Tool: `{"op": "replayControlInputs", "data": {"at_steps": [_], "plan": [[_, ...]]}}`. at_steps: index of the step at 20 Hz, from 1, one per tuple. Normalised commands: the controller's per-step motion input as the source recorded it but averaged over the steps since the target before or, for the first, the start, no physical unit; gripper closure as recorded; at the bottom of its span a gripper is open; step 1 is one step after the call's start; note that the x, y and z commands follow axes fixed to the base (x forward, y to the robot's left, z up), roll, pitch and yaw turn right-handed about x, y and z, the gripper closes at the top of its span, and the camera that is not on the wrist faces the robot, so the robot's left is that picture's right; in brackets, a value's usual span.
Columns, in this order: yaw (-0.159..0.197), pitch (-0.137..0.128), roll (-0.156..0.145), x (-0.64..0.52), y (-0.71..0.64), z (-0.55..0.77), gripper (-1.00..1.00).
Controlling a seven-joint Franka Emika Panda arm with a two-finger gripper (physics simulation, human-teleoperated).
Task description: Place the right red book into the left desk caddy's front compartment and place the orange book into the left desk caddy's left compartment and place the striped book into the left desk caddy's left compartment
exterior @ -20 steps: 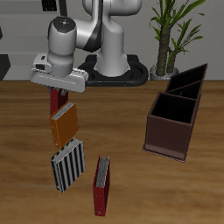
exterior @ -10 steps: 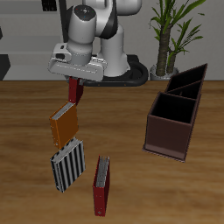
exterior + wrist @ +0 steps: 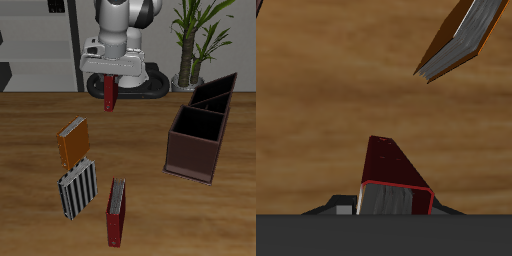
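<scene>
Currently the gripper [image 3: 110,76] is clamped on the right red book [image 3: 109,92], which hangs upright, clear of the table. Carry it level toward the left desk caddy [image 3: 214,96], align its edge with the front compartment's walls, then lower slowly; the hanging book may swing if moved abruptly.

I see a wooden worktop [image 3: 140,150] with the orange book [image 3: 72,143] standing upright, the striped book [image 3: 76,189] just in front of it, and a darker red book [image 3: 116,212] beside that one. Farther across stands the reddish-brown left desk caddy [image 3: 214,94].
</scene>
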Motion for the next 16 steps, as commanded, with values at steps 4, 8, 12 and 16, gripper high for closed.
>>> {"op": "replayControlInputs", "data": {"at_steps": [4, 8, 12, 16], "plan": [[-0.075, 0.053, 0.143, -0.18, 0.43, 0.14, 1.0], [-0.012, 0.025, 0.093, -0.27, 0.4, 0.12, 1.0], [0.062, -0.037, 0.017, -0.23, 0.32, 0.2, 1.0], [-0.036, -0.023, -0.057, -0.06, 0.1, 0.21, 1.0]]}}
